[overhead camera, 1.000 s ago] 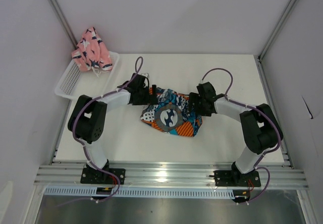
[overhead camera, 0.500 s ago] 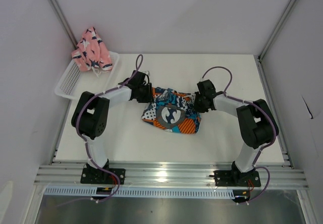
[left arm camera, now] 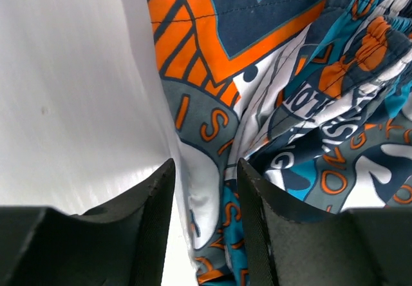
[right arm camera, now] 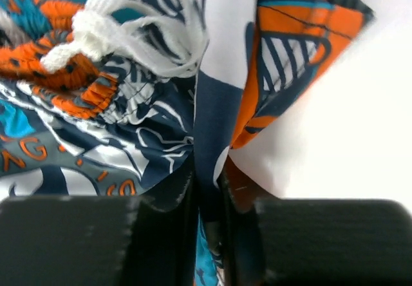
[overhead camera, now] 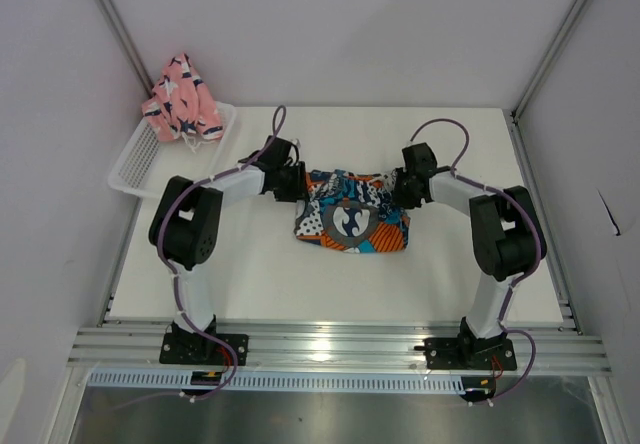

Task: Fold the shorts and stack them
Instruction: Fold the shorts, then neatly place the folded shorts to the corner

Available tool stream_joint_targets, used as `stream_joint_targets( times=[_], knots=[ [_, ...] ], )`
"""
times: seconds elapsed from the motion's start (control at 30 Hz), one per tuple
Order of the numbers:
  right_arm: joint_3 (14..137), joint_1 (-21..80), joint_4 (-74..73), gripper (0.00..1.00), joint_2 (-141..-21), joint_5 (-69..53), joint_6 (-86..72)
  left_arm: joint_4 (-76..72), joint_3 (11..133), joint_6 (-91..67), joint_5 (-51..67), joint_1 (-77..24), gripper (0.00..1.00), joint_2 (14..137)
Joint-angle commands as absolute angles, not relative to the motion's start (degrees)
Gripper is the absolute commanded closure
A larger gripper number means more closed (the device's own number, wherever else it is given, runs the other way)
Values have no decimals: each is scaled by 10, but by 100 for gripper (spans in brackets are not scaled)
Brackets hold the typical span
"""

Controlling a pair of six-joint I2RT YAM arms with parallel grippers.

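The printed shorts (overhead camera: 352,222) are thin, smooth, matt cloth, puckered at the waistband; their drawstring (right arm camera: 138,22) is soft white braided cord. The left gripper (left arm camera: 205,183) is matt black plastic, the desk (overhead camera: 250,274) smooth matt white, the basket (overhead camera: 132,164) white plastic mesh.

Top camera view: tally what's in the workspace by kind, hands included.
Shorts: 2, printed pair and pink pair
Basket: 1, white mesh basket
Hands: 2, left hand, partly open at the printed pair's edge, and right hand, shut on the printed pair
Total: 5
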State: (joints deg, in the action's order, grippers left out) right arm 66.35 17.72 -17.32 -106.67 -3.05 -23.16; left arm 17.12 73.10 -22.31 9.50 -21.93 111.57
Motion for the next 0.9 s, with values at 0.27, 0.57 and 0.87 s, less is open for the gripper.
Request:
stream_joint_targets(
  times=[0.27,0.57,0.87],
  knots=[
    [787,92,-230,11,-1073,-6,-177,114,709,-256,119,-226,24,1055],
    [717,130,-220,2,-954,-49,-174,127,670,-268,120,-226,12,949],
    [822,272,-262,1,-1038,69,-173,128,595,-326,71,-224,12,844]
  ],
)
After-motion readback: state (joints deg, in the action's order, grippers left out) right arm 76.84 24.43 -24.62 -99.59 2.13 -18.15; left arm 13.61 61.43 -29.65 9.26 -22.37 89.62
